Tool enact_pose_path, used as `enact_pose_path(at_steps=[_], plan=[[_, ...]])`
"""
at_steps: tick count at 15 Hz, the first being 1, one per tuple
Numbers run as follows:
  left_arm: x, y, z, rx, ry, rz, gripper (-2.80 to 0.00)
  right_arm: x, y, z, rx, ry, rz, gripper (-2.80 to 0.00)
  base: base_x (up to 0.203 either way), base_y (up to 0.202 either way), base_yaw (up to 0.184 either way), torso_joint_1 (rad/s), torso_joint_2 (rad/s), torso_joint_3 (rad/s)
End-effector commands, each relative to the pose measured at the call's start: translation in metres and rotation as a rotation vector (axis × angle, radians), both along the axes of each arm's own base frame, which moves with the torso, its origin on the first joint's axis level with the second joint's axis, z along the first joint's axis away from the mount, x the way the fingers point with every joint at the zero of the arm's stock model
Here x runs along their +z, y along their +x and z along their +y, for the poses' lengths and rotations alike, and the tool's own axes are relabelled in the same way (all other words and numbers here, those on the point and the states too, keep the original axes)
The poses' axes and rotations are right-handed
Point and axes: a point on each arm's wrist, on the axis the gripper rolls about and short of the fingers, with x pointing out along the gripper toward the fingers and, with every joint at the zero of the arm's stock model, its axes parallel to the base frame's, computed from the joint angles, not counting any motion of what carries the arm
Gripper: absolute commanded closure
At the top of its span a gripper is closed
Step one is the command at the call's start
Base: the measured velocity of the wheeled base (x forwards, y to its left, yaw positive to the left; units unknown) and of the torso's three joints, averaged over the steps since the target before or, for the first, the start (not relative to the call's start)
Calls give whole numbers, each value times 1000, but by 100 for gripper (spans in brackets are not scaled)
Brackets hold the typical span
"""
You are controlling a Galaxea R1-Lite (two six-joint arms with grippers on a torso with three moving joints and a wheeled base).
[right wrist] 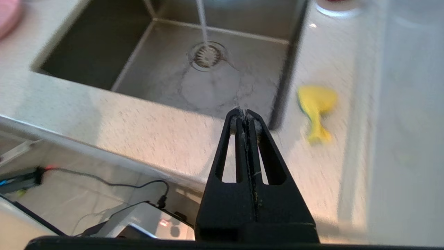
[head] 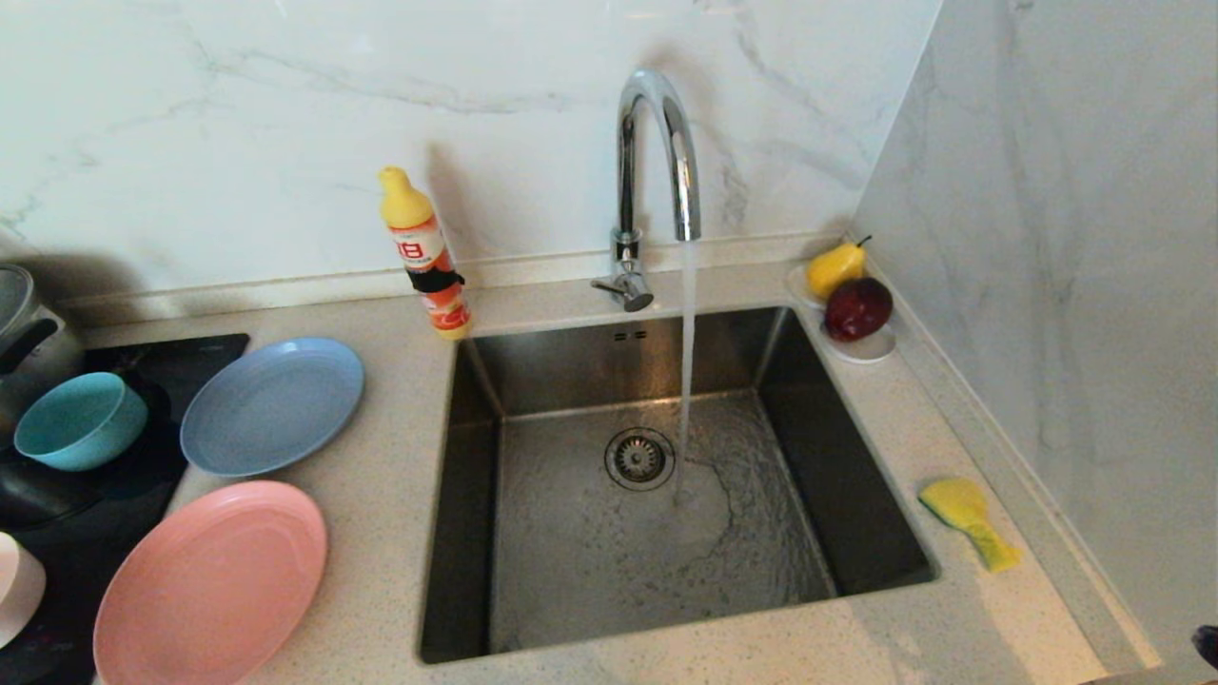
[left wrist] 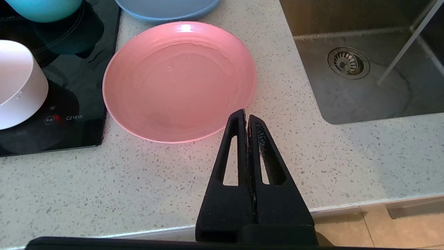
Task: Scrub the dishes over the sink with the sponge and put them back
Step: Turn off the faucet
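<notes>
- Sponge of bent yellow foam (head: 968, 520) lies on the speckled counter at three o'clock of the square steel sink (head: 457, 495), untouched.
- Right gripper (right wrist: 245, 113), jaws together, empty, hovers near the counter's front edge; it should open before descending.
- Left gripper (left wrist: 247, 118), jaws together, parked beside the salmon-pink plate (left wrist: 178, 80).

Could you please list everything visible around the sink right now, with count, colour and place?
sink: one, steel, set in the counter, middle.
tap: one, chrome, behind the sink, water running.
sponge: one, yellow with green layer, counter right of the sink.
salmon-pink plate: one, counter left of the sink, nearest.
grey-blue plate: one, behind the pink plate.
teal bowl: one, on the black hob.
pale pink dish: one, on the hob at the far left edge.
pot: one, steel, far left, partly seen.
detergent bottle: one, yellow and orange, behind the sink's left corner.
white dishes: two, back right corner, one holding a yellow pear and one a dark red fruit.
left gripper: black, jaws shut, above the counter beside the pink plate.
right gripper: black, jaws shut, empty, above the counter's front edge.
</notes>
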Motion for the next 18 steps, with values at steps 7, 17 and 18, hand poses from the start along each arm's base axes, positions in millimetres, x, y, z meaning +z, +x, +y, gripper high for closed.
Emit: enact_pose_path(at_steps=[7, 17, 18], plan=[[0, 0, 0, 0, 0, 1, 0, -65, -50, -5, -239, -7, -141, 0, 0, 0, 0, 0, 0, 0], [0, 0, 0, 0, -4, -2, 0, -99, -43, -8, -379, 5, -81, 0, 0, 0, 0, 0, 0, 0], [0, 0, 0, 0, -4, -1, 0, -99, -43, -8, -379, 5, -81, 0, 0, 0, 0, 0, 0, 0]])
